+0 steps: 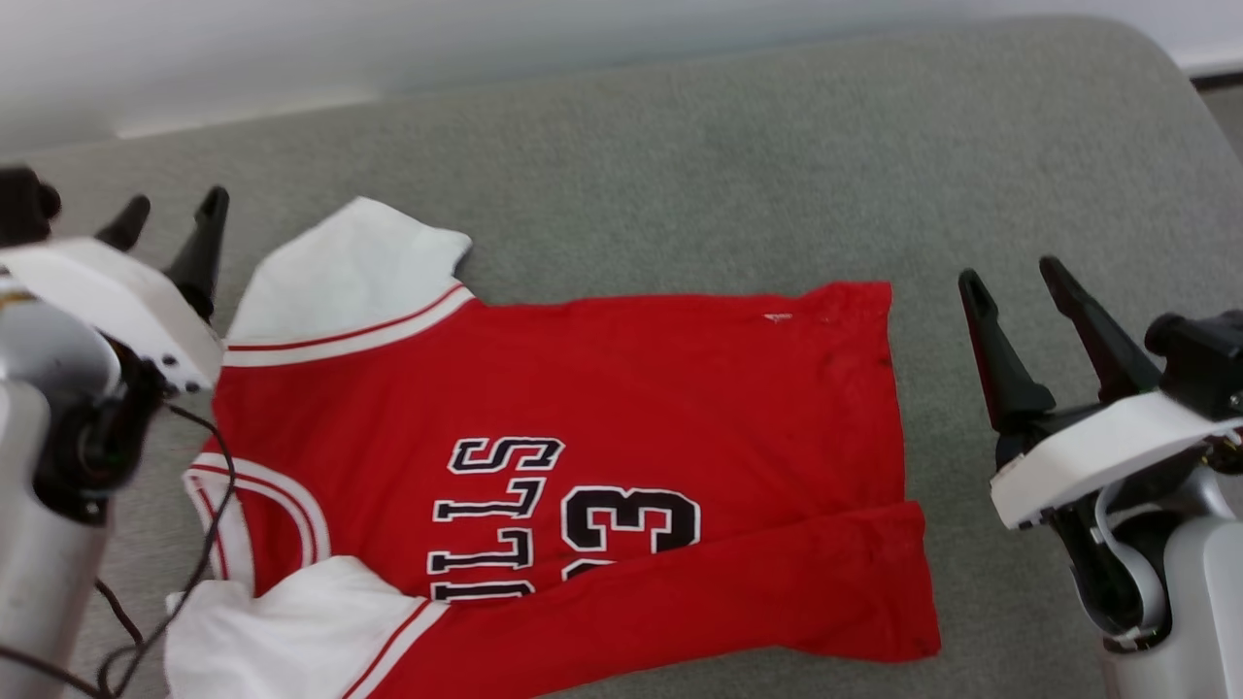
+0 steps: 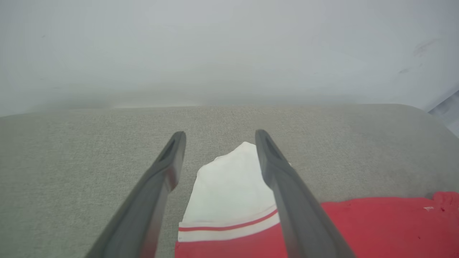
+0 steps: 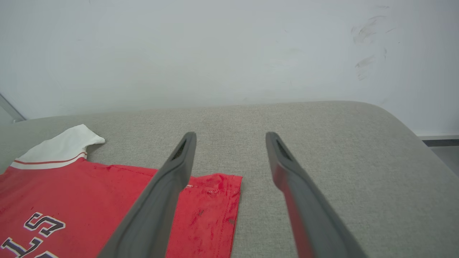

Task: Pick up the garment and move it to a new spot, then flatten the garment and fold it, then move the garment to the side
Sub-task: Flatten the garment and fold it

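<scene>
**Q:** Which step is this?

**A:** Folding, by my reading. The garment lies spread on the grey cushion, its near long edge turned over the front.

**Q:** And the grippers?

**A:** The left gripper hangs by the white sleeve and the right gripper just past the hem. Both have fingers spread and hold nothing. The next move probably calls for pinching the 2 far corners together.

**Q:** Any writing?

**A:** Black lettering reads "LLS", with the rest under the fold. There is also a "3" beside a half-covered digit.

Grey fabric cushion with rounded corner, scuffed white wall behind
</scene>
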Robot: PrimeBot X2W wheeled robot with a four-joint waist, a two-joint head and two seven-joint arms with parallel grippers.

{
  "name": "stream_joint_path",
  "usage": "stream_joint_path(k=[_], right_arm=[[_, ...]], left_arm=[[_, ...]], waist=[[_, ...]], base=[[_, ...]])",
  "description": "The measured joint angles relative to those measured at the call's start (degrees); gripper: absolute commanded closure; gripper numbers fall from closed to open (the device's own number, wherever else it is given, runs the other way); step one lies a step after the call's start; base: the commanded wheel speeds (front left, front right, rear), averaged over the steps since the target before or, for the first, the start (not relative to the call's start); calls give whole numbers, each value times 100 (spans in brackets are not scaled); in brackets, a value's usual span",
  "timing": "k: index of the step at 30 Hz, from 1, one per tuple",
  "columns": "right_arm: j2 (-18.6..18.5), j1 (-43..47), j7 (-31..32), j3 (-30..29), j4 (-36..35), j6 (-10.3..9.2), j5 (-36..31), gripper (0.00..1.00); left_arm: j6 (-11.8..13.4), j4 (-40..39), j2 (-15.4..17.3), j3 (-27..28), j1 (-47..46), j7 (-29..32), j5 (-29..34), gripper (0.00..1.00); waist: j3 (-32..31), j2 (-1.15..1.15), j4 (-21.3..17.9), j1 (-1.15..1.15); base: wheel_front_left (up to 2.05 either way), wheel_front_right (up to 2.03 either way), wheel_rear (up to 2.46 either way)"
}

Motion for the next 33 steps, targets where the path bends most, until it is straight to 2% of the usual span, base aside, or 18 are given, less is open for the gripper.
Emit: stream_joint_path(k=[5, 9, 15, 22, 24, 25, 33], right_arm=[[65, -329, -93, 156, 41, 0, 51, 0], [103, -463, -131, 240, 137, 0, 148, 0], [166, -476, -203, 287, 335, 0, 252, 0], [226, -483, -259, 321, 564, -1, 501, 0], [223, -486, -272, 345, 598, 0, 544, 0], [222, -493, -253, 366, 622, 0, 601, 0], [45, -762, 152, 490, 907, -1, 1087, 0]], left_arm=[[-497, 653, 200, -198, -884, 861, -231, 0], [-813, 1089, 405, -445, -1465, 1806, -371, 0], [-961, 1557, 593, -668, -2033, 2841, -481, 0], [-1014, 2063, 698, -849, -2310, 3598, -570, 0], [-1010, 2142, 699, -875, -2362, 3739, -628, 74], [-1023, 2156, 709, -900, -2372, 3746, -600, 100], [-970, 2410, 549, -865, -2395, 3534, -648, 100]], waist=[[481, 0, -271, 1], [791, 0, -510, 1], [1185, 0, -808, 1], [1449, 0, -1053, 0], [1471, 0, -1090, 0], [1475, 0, -1104, 0], [1374, 0, -1069, 0]], base=[[0, 0, 0], [0, 0, 0], [0, 0, 0], [0, 0, 0], [0, 0, 0], [0, 0, 0], [0, 0, 0]])
